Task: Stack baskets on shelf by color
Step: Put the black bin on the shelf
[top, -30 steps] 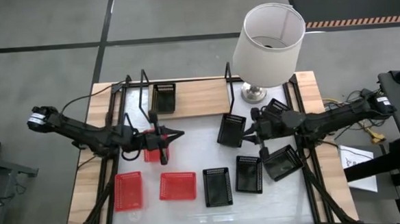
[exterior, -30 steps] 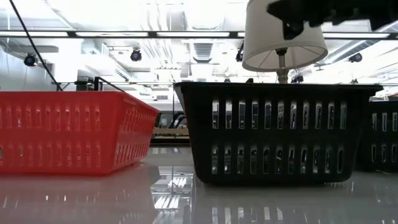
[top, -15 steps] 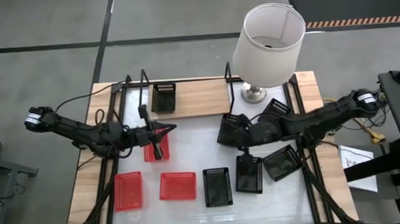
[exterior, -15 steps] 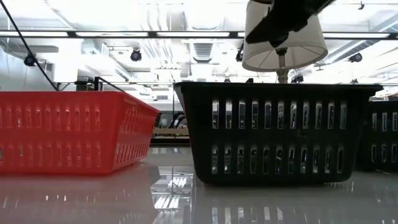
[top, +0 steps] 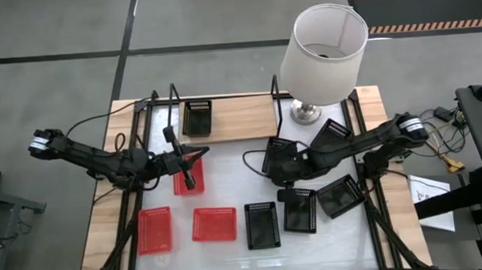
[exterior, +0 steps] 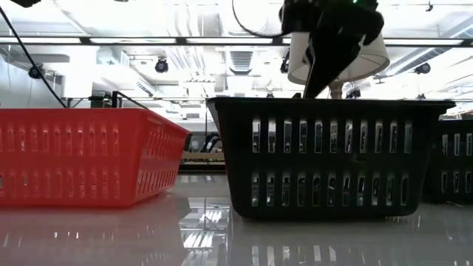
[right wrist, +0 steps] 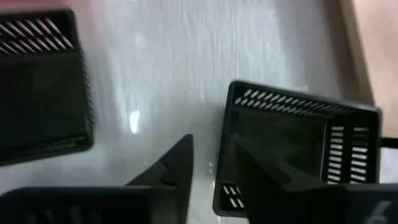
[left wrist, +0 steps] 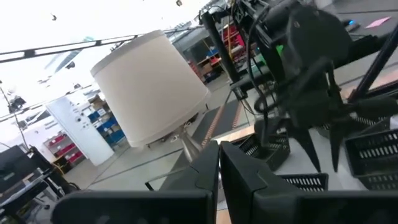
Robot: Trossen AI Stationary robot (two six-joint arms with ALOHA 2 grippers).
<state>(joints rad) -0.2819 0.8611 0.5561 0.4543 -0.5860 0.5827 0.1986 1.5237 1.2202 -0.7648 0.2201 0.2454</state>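
Red baskets [top: 213,224]: three. Black baskets [top: 261,225]: six in the high view, one of them standing on the shelf [top: 238,118]. Shelves: one. Lamps [top: 323,52]: one. Robot arms: two, one per side of the table [top: 230,164]

One basket [top: 196,117] sits on the shelf [top: 240,118], left of the lamp [top: 323,52]; others lie before it.

Lamp [top: 323,48]: white drum shade, chrome base [top: 306,112], on desk [top: 227,181] far edge. Desk: glossy white top, wooden borders. Papers [top: 430,199] on floor [top: 56,70] right of lamp, past desk edge. Floor grey concrete, dark seams.
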